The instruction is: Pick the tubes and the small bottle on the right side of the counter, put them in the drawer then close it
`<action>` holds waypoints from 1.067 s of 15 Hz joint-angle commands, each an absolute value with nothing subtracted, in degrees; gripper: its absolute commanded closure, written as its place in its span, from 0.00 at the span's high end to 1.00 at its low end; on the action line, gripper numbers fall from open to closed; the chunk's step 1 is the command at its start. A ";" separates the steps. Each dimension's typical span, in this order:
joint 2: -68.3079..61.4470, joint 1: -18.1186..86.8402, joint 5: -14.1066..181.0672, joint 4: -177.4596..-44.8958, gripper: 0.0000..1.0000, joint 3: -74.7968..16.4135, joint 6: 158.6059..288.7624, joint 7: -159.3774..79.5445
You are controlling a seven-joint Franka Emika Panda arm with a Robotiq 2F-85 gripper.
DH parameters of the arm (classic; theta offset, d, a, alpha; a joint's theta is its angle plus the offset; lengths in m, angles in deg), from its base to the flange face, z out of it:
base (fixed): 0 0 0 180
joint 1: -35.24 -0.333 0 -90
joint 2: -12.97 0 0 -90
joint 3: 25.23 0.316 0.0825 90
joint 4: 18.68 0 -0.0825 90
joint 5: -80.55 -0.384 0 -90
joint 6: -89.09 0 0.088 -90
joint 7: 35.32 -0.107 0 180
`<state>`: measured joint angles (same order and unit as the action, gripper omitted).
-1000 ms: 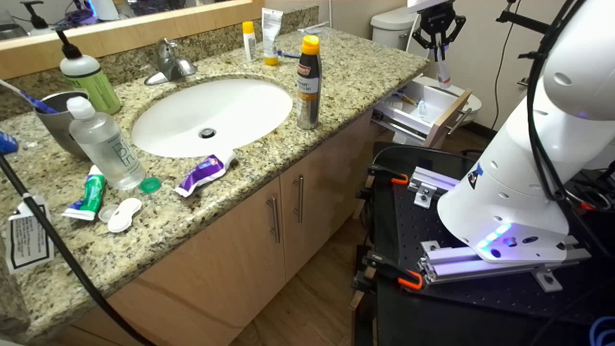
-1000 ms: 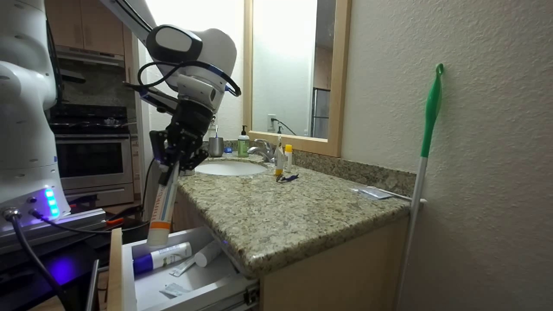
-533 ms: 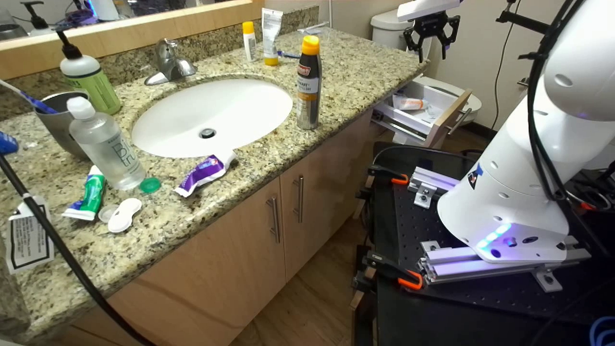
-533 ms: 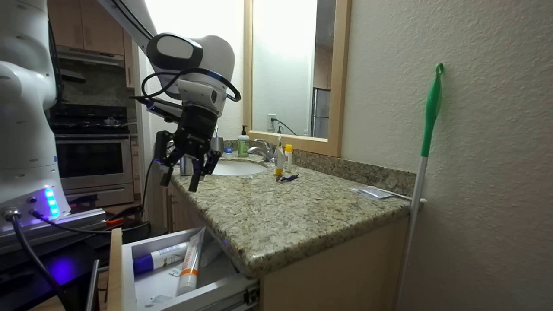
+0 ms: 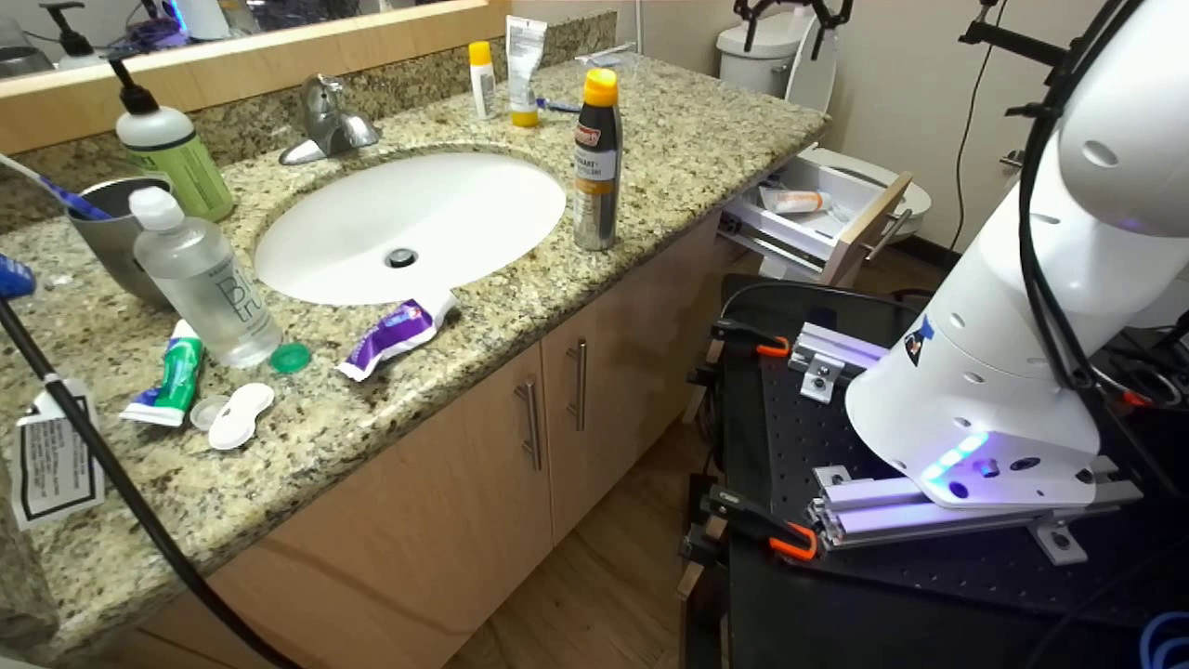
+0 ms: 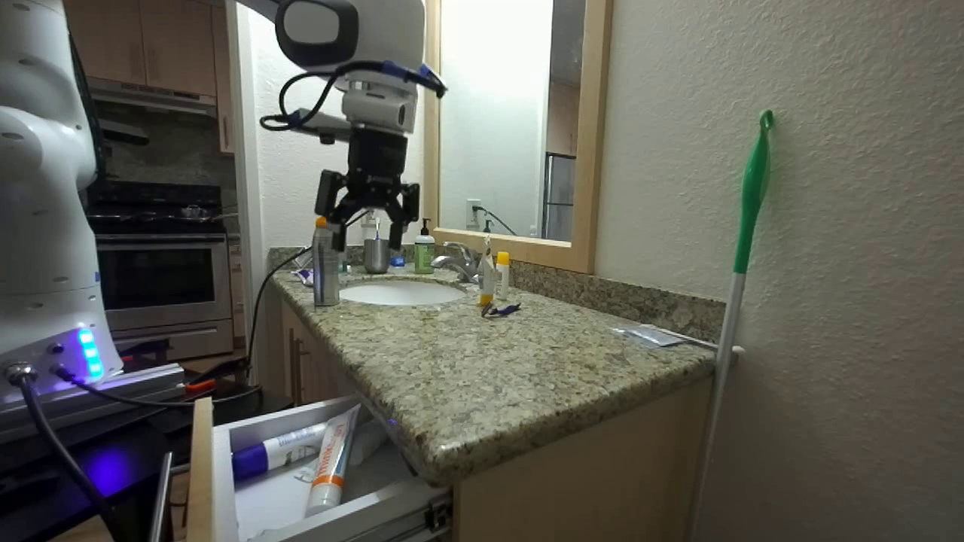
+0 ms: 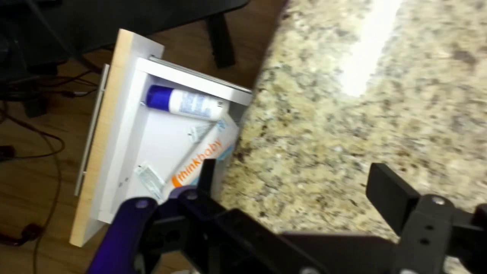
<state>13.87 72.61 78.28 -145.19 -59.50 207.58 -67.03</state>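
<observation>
The drawer [image 6: 202, 467] is pulled out, its tan front away from the cabinet. Inside lies a white tube with an orange band [image 7: 199, 161], beside a white bottle with a blue cap [image 7: 190, 104] and small clear packets. On the counter, near the faucet, a white tube with a yellow-orange cap [image 5: 525, 70] stands on its cap. Left of it in that exterior view is the small bottle [image 5: 482, 84], white and yellow-capped. My gripper [image 6: 367, 245] hangs open above the counter, its jaws wide apart with nothing between them. In the wrist view the gripper [image 7: 292, 167] partly covers the drawer's tube.
A tall grey can with a yellow cap [image 5: 597, 167] stands at the counter's front edge by the sink [image 5: 418, 232]. A razor [image 6: 503, 309] lies near the upright tube. A flat packet [image 6: 654, 336] rests toward the wall. The counter corner [image 6: 444, 452] overhangs the drawer.
The gripper has opened and let go of the orange-banded tube, which dropped into the drawer. Then the arm rose and moved over the counter, away from the drawer.
</observation>
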 commanded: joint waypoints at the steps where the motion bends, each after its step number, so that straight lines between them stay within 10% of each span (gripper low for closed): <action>1: 17.84 70.97 69.81 -138.99 1.00 -57.97 205.66 -65.09; 16: 8.02 62.34 66.49 -130.71 1.00 -50.31 219.31 -105.06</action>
